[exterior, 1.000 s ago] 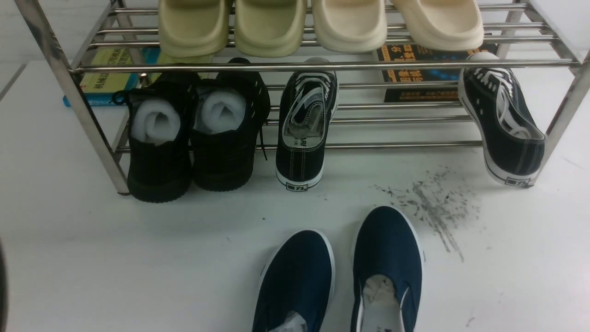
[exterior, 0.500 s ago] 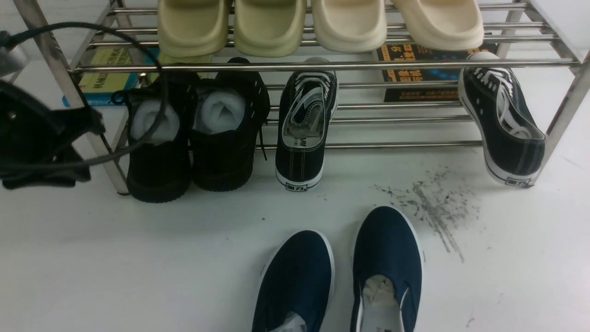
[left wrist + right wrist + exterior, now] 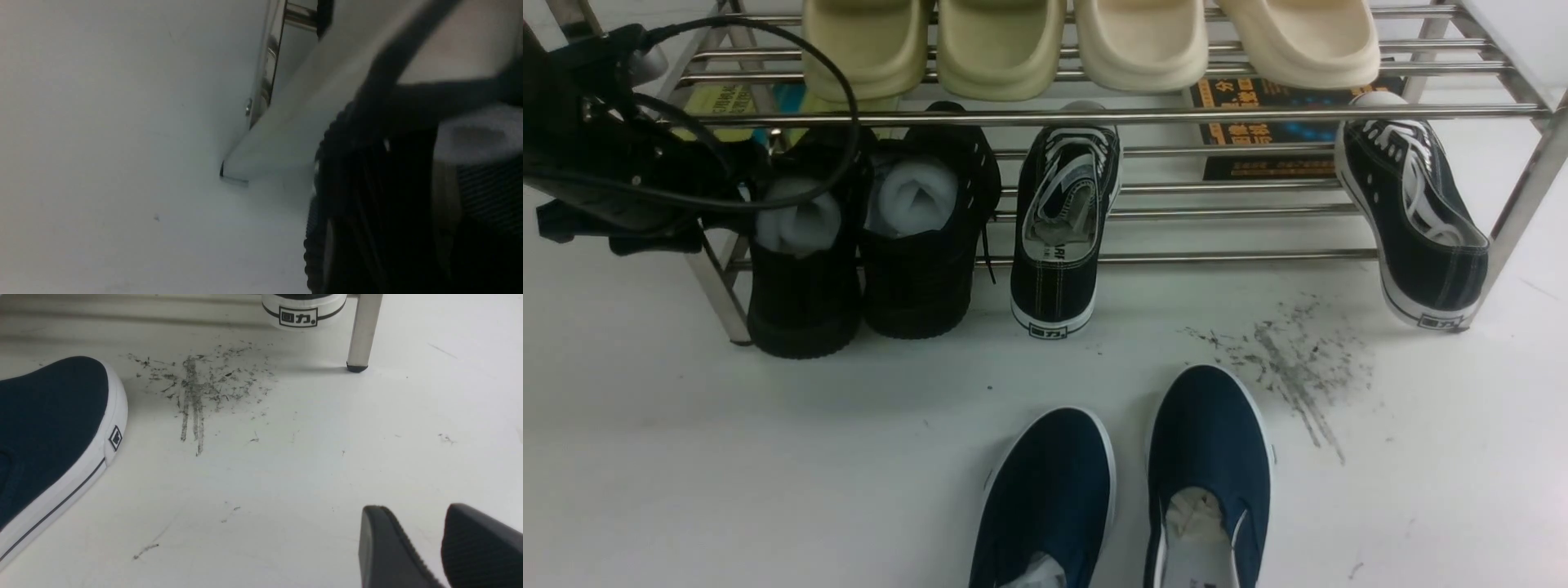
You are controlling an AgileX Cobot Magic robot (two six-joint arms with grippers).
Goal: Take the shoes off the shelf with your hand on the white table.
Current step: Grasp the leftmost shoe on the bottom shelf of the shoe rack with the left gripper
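The shoes, two all-black knit sneakers (image 3: pixel 805 278) (image 3: pixel 919 261) stuffed with white foam, stand heel-out on the lower tier of the steel shelf (image 3: pixel 1094 116), at its left end. My left gripper (image 3: pixel 737 192), black with looping cables, hangs at the left shoe's collar beside the foam. In the left wrist view its fingers (image 3: pixel 314 245) stand apart, dark shoe fabric (image 3: pixel 367 171) fills the space between them, and no grip shows. My right gripper (image 3: pixel 425 522) hovers low over the white table (image 3: pixel 768 457), its fingertips slightly apart and empty.
Two black canvas sneakers (image 3: pixel 1062 237) (image 3: pixel 1417 220) share the lower tier. Beige slippers (image 3: pixel 1005 45) fill the upper tier. Navy slip-ons (image 3: pixel 1045 498) (image 3: pixel 1213 465) lie on the table in front, beside scuff marks (image 3: pixel 1290 367). The shelf's slanted front leg (image 3: pixel 715 286) stands by the left gripper. Books (image 3: pixel 1282 131) lie behind.
My left gripper came in from the left edge and moved rightward to the left black shoe's collar. The shoes and everything else have stayed put.
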